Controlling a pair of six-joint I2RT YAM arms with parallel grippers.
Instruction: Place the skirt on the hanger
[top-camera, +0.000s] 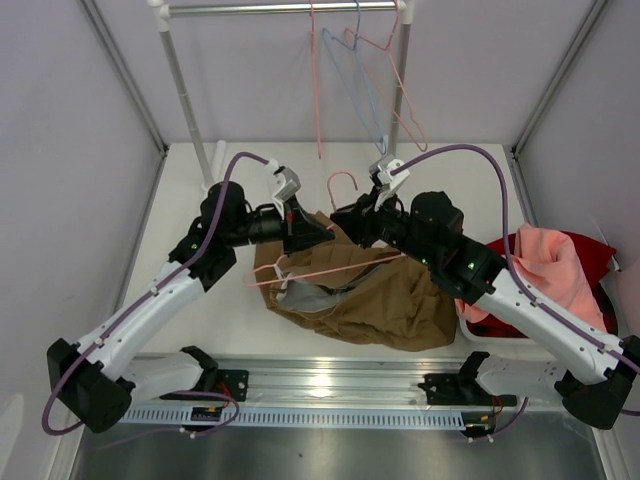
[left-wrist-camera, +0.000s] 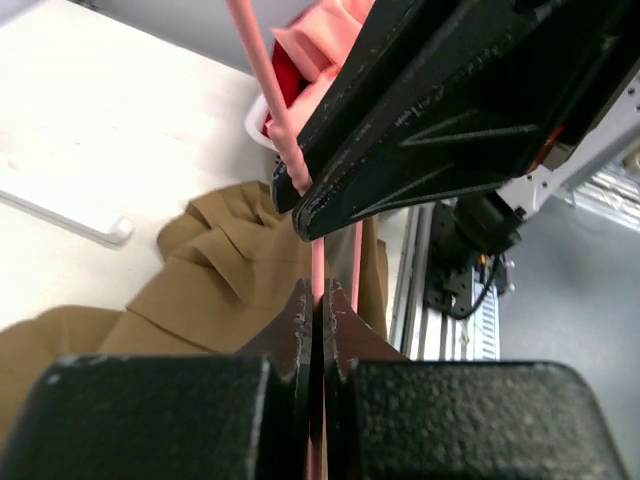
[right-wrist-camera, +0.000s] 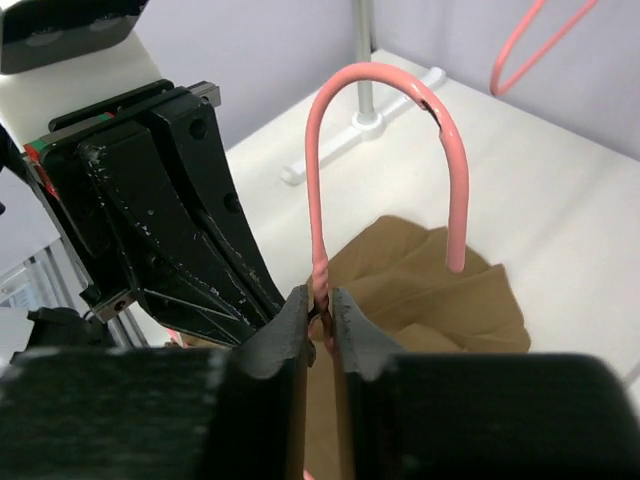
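Observation:
The tan-brown skirt (top-camera: 380, 305) lies crumpled on the table between my arms, pale grey lining showing at its left. A salmon-pink wire hanger (top-camera: 320, 270) is held up above it, hook (top-camera: 343, 180) pointing away. My left gripper (top-camera: 322, 238) is shut on the hanger's wire (left-wrist-camera: 262, 90), pinched at the fingertips (left-wrist-camera: 318, 300) above the skirt (left-wrist-camera: 220, 270). My right gripper (top-camera: 350, 213) sits at the twisted neck below the hook (right-wrist-camera: 385, 75); its jaws (right-wrist-camera: 322, 305) stand a sliver apart round the neck, over the skirt (right-wrist-camera: 430, 290).
At the back, a clothes rack (top-camera: 185, 90) carries a light blue hanger (top-camera: 355, 90) and pink hangers (top-camera: 400, 90). Its white foot (left-wrist-camera: 60, 210) lies left of the skirt. A white basket (top-camera: 475, 330) at right holds salmon-pink cloth (top-camera: 550, 265) and dark red cloth (top-camera: 595, 250).

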